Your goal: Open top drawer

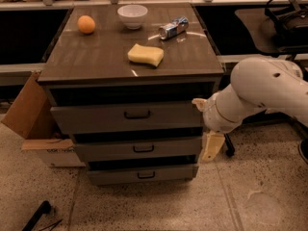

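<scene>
Approach under way: handle not yet reached.
On the left, a brown cardboard box (29,114) leans at the side. In the centre, under the glossy wood-grain cabinet top (96,57), the top drawer (96,121) sits closed: flat matte grey, with a small black bar handle (137,114). To the right, the cream plastic gripper (212,147) hangs a little lower, just off the drawer's right end. It seems to be holding nothing, though I can't tell if it's open or closed. Next it needs to swing across and line up with that handle.
</scene>
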